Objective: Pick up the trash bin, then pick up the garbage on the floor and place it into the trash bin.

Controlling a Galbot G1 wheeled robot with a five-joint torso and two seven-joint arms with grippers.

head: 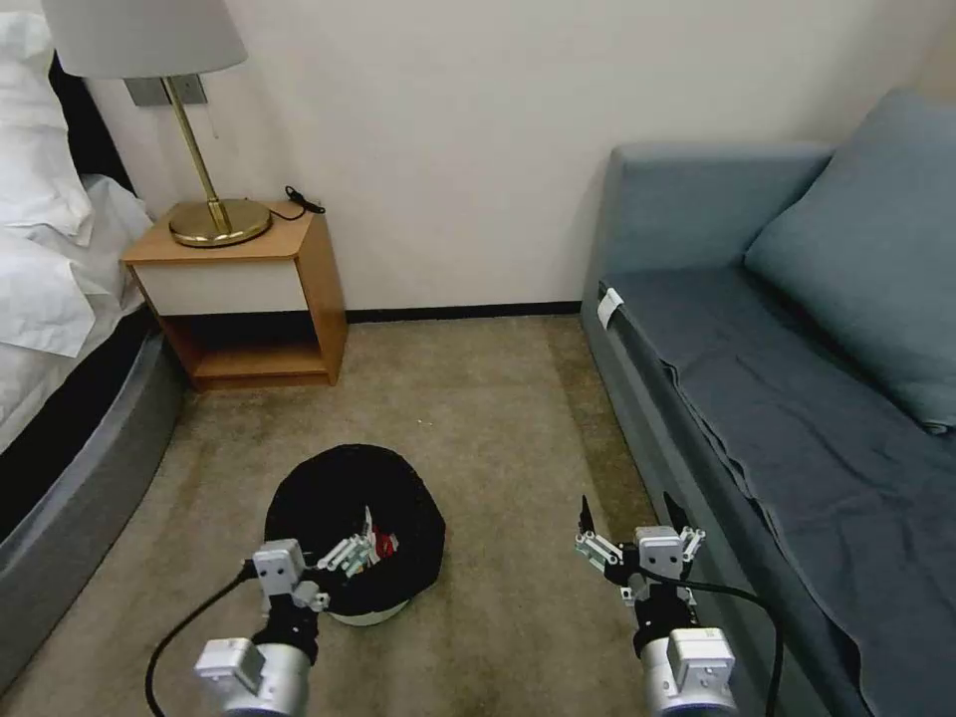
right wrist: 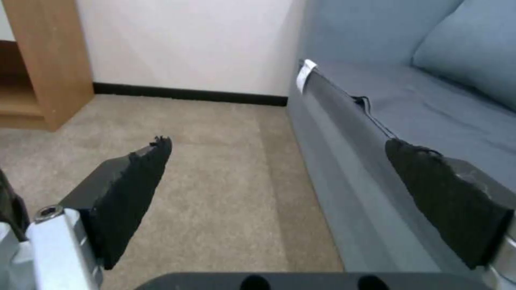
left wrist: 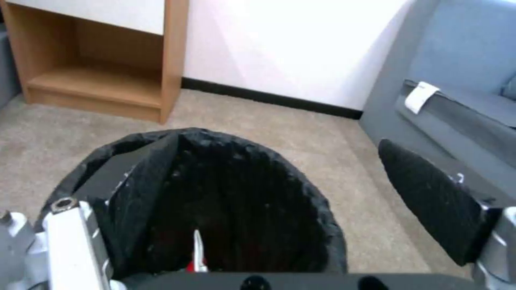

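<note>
trash bin sits on the tan carpet in the open floor between the bed and the grey-blue sofa, in front of the wooden nightstand. it is lined with black, rim facing up. inside near the robot-side wall a bit of red garbage with a white strip shows; in the left wrist view the same scrap is low in the dark interior. no print can be read on it.

left gripper is above the bin's near rim. in the left wrist view one black finger pad is above the bin, seen against the liner, the other pad is outside, well apart over carpet. so the jaws are spread wide above the bin, not closed on it.

right gripper hovers over bare carpet just beside the sofa base, to the right of the bin and apart from it. its fingers are wide open and hold nothing.

white tag hangs on the sofa's front edge, also seen at; any writing on it is too small to read. brass lamp stands on the nightstand with a black cable beside its base. no brand or label is legible anywhere.
</note>
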